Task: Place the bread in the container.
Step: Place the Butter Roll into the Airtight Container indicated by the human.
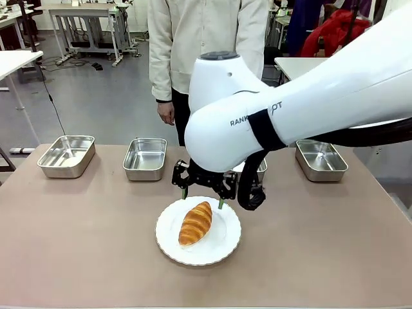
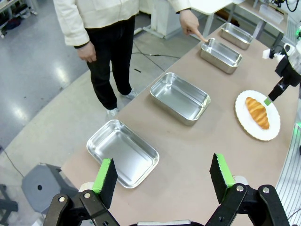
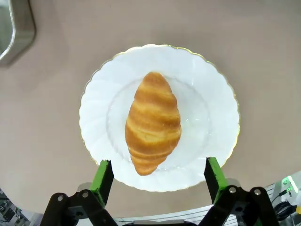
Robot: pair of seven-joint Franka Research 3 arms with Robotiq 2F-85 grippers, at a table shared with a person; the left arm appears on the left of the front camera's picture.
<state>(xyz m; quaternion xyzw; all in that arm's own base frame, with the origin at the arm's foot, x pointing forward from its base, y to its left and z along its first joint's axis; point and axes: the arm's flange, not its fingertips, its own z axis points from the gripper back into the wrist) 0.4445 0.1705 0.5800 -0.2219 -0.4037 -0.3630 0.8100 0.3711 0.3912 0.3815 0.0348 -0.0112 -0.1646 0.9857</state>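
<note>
The bread (image 3: pixel 153 122) lay lengthwise in the middle of the plate (image 3: pixel 94 117) on the table (image 1: pixel 77 244), clear on all sides for a grasp. The right fingers (image 3: pixel 102 176) hung spread wide over the plate's rim on the side away from the person, probably lining up to straddle it. The bread sat ahead of and between them, untouched. A person's hand (image 2: pixel 190 23) pointed into one container (image 2: pixel 223 52), apparently marking the target. The left fingers (image 2: pixel 106 178) hovered apart and empty above the end tray (image 2: pixel 122 150)
</note>
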